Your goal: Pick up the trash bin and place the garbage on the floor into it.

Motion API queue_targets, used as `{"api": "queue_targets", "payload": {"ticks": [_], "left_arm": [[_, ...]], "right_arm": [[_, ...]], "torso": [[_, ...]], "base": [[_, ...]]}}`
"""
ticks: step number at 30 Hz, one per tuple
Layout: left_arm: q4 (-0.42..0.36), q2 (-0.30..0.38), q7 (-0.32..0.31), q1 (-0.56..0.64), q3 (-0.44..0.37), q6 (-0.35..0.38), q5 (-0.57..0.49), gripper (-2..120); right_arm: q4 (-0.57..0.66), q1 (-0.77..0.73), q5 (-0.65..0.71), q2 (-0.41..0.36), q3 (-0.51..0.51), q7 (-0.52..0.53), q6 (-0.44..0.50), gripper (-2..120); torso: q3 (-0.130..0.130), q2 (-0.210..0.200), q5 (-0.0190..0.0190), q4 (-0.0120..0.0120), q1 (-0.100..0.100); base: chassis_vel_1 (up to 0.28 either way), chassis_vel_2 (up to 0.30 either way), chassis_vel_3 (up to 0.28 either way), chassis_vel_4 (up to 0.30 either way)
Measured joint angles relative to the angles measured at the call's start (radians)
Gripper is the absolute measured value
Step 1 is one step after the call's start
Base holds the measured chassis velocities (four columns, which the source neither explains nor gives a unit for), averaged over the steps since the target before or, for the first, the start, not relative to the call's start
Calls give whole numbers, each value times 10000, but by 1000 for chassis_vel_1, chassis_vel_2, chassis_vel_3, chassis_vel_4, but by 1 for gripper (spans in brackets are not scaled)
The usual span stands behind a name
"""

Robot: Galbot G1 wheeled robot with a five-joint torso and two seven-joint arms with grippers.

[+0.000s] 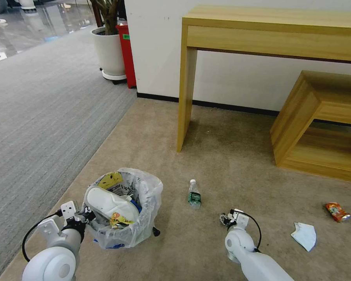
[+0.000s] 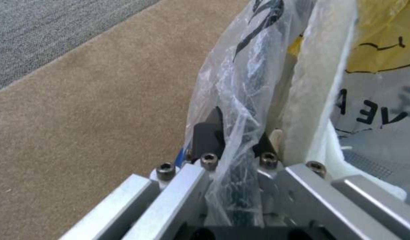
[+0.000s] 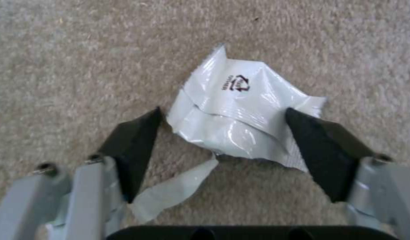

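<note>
Right wrist view: right gripper (image 3: 223,140) is straddling a white wrapper (image 3: 240,120), jaws apart; probably lower squarely before closing. Left gripper (image 2: 234,140) is clamping the bin (image 1: 123,208) rim.

head: high, looking forward and down over beige carpet floor (image 1: 230,156) | left wrist: very near, along left gripper (image 2: 234,141) at small round plastic-lined trash bin (image 2: 254,66), shared with head (image 1: 123,210) | right wrist: close above carpet, on crumpled white plastic wrapper (image 3: 240,113)
</note>
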Motion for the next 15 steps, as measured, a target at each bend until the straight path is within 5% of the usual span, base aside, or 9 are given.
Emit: {"api": "queue_targets", "payload": {"ticks": [15], "left_arm": [[188,21,34,-62,26,-145,30,1]], "right_arm": [[238,-257,-616,-290,279,-400,522,12]], "torso": [[0,0,2,0,0]], "base": [[0,0,0,0]]}}
